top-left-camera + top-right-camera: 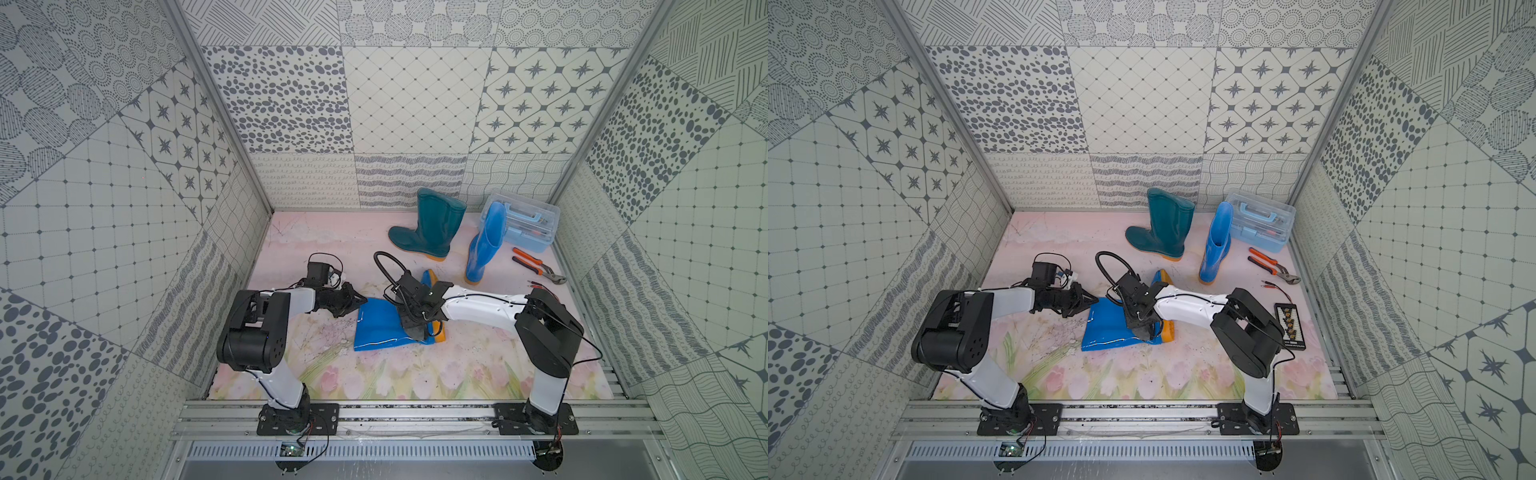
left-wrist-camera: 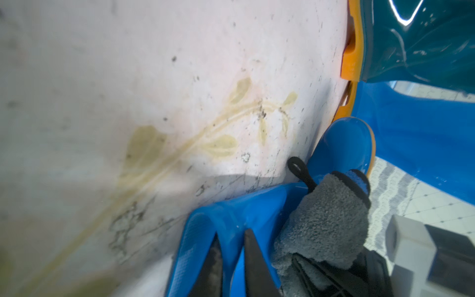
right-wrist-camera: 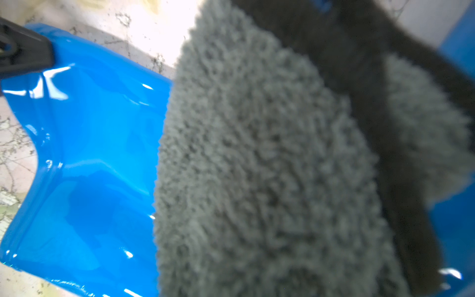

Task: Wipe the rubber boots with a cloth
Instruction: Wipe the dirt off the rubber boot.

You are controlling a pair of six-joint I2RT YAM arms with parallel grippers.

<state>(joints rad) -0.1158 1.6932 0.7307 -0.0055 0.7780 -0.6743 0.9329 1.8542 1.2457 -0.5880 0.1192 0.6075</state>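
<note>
Cloth (image 3: 257, 167), grey and fluffy, sits bunched in the right gripper (image 1: 417, 326), whose jaws are clamped on it with just the fabric between them. The wad hangs past the jaw tips and presses onto the lying blue boot (image 1: 376, 328) at the ankle, where shaft meets foot. In the left wrist view the cloth (image 2: 326, 218) shows a patch of its blue reverse at the far end and a dark loop sticking out beside it.

The left gripper (image 1: 360, 305) has its jaws nearly closed on the rim of that boot's open top. In its own wrist view the blue wall of the rim is caught between the two black fingers (image 2: 257, 264). The boot lies on its side on the floral mat (image 1: 374, 382), and its glossy shaft (image 3: 97, 154) spans the gap between the two pairs of jaws. Its orange sole lies just beyond the right jaws, on the side away from the left ones.

Well beyond both pairs of jaws, toward the back wall, the teal boot (image 1: 432, 224) and the standing blue boot (image 1: 482, 253) are upright, near each other but apart. A clear blue toolbox (image 1: 528, 224) sits behind the standing blue boot, with orange-handled pliers (image 1: 536, 266) on the mat next to them
</note>
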